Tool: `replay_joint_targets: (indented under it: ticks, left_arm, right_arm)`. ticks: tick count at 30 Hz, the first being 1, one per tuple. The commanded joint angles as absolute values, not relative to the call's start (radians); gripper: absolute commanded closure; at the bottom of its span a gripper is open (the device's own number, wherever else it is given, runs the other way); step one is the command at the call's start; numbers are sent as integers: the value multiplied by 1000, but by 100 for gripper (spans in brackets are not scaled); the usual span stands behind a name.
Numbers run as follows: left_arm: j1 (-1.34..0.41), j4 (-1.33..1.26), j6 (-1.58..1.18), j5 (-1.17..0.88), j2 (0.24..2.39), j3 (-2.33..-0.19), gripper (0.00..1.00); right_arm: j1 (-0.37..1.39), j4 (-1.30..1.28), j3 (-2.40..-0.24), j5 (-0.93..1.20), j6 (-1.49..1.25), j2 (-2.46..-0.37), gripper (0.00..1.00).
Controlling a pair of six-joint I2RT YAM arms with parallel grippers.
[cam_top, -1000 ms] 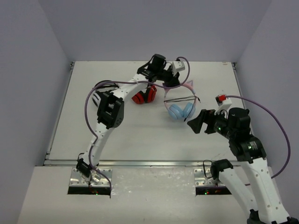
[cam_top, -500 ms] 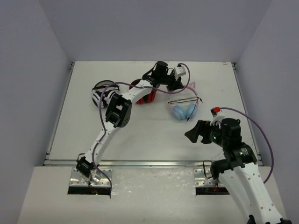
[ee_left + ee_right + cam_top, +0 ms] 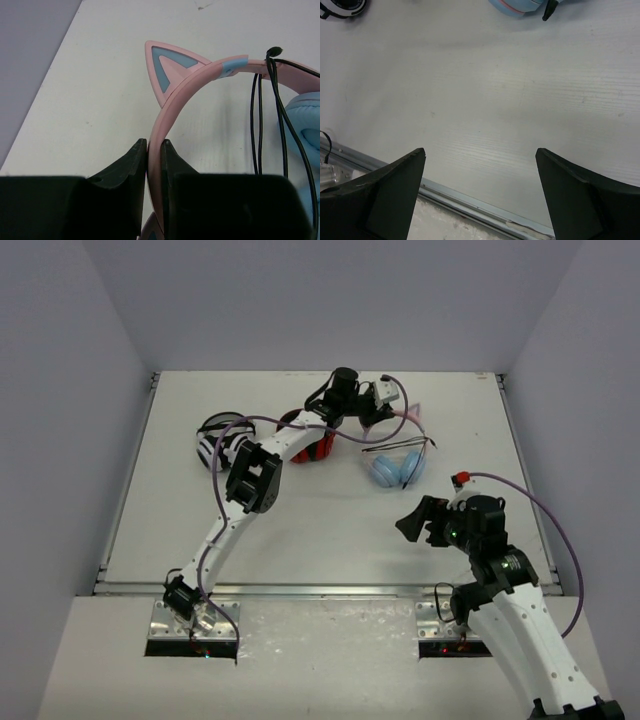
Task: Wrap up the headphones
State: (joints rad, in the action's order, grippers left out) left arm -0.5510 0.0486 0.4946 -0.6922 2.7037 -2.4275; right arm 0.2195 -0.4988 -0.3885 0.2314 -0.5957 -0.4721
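The headphones have a pink headband (image 3: 200, 82) with a cat ear (image 3: 170, 65), light blue earcups (image 3: 398, 470) and a thin black cable (image 3: 257, 125) looped over the band. They sit at the far middle of the table. My left gripper (image 3: 378, 412) is shut on the pink headband, and in the left wrist view its fingertips (image 3: 154, 145) pinch the band just below the ear. My right gripper (image 3: 410, 523) is open and empty, low over bare table near the front edge. In the right wrist view (image 3: 480, 152) a blue earcup (image 3: 515, 6) shows at the top edge.
Red-and-black headphones (image 3: 315, 445) lie just left of the held pair, under my left arm. Black-and-white headphones (image 3: 215, 440) lie farther left and also show in the right wrist view (image 3: 342, 6). The table's metal front rail (image 3: 470, 200) runs below my right gripper.
My left gripper has carried the headphones slightly right and farther back. My right arm has moved down toward the table, still open.
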Motion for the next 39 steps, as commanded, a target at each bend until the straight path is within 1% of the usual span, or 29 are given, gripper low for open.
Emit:
replay_joint_targets:
  ticks: [1, 8, 9, 10, 11, 12, 16, 19, 20, 23, 24, 25, 26, 27, 28, 29, 31, 32, 33, 34, 35, 36, 37, 38, 39]
  left_arm:
    - [-549, -12, 590, -683, 2721, -2473, 88]
    - [-548, -18, 735, -640, 2734, -2490, 87]
    - [-548, -17, 789, -626, 2731, -2473, 81]
    - [-548, -26, 816, -621, 2724, -2458, 69]
    - [-548, -49, 839, -620, 2723, -2427, 60]
    - [-549, -66, 866, -611, 2723, -2416, 57]
    - [-532, -138, 847, -638, 2737, -2416, 53]
    - [-528, -208, 830, -629, 2734, -2393, 48]
    - [-526, -250, 790, -611, 2723, -2387, 41]
    - [-531, -316, 653, -551, 2672, -2393, 29]
    - [-532, -319, 617, -522, 2652, -2407, 26]
    - [-547, -330, 570, -470, 2629, -2420, 21]
    - [-557, -348, 499, -368, 2572, -2422, 13]
    - [-567, -341, 441, -256, 2501, -2413, 3]
    - [-574, -334, 440, -255, 2500, -2407, 3]
    - [-577, -310, 375, -147, 2427, -2405, 0]
    - [-577, -232, 295, -18, 2341, -2370, 0]
    - [-575, -200, 223, 130, 2247, -2349, 0]
    - [-575, -172, 192, 218, 2193, -2314, 0]
    - [-575, -110, 110, 297, 2142, -2233, 0]
    - [-572, -68, 82, 422, 2038, -2188, 0]
    - [-572, -23, 66, 490, 1987, -2143, 0]
    - [-572, 83, 43, 561, 1939, -2091, 0]
    - [-568, 138, -50, 689, 1840, -1978, 0]
    - [-551, 206, -105, 743, 1786, -1921, 0]
  right_arm:
    - [221, -452, -403, 175, -592, -472, 9]
    - [221, -434, -357, 170, -614, -471, 9]
    - [221, -434, -353, 172, -609, -474, 9]
    - [222, -434, -351, 172, -607, -477, 9]
    - [221, -433, -350, 173, -606, -483, 9]
    - [221, -423, -348, 179, -607, -486, 9]
    - [221, -390, -333, 204, -614, -505, 10]
    - [222, -377, -328, 209, -612, -532, 11]
    - [222, -367, -325, 210, -611, -546, 11]
    - [221, -336, -325, 221, -600, -583, 11]
    - [221, -333, -331, 218, -594, -595, 11]
    - [222, -331, -340, 209, -588, -607, 11]
    - [222, -324, -369, 209, -569, -620, 10]
    - [222, -324, -408, 193, -552, -620, 10]
    - [222, -324, -426, 183, -543, -617, 10]
    - [222, -324, -448, 167, -531, -611, 8]
    - [221, -342, -523, 135, -474, -601, 4]
    - [221, -382, -553, 89, -454, -606, 1]
    - [221, -406, -583, 57, -433, -615, 1]
    - [221, -434, -639, 20, -395, -620, 1]
    - [221, -483, -667, -67, -384, -623, 1]
    - [221, -509, -692, -116, -377, -632, 1]
    - [222, -537, -739, -176, -383, -638, 1]
    - [221, -584, -762, -272, -390, -644, 1]
    - [222, -603, -779, -309, -391, -649, 1]
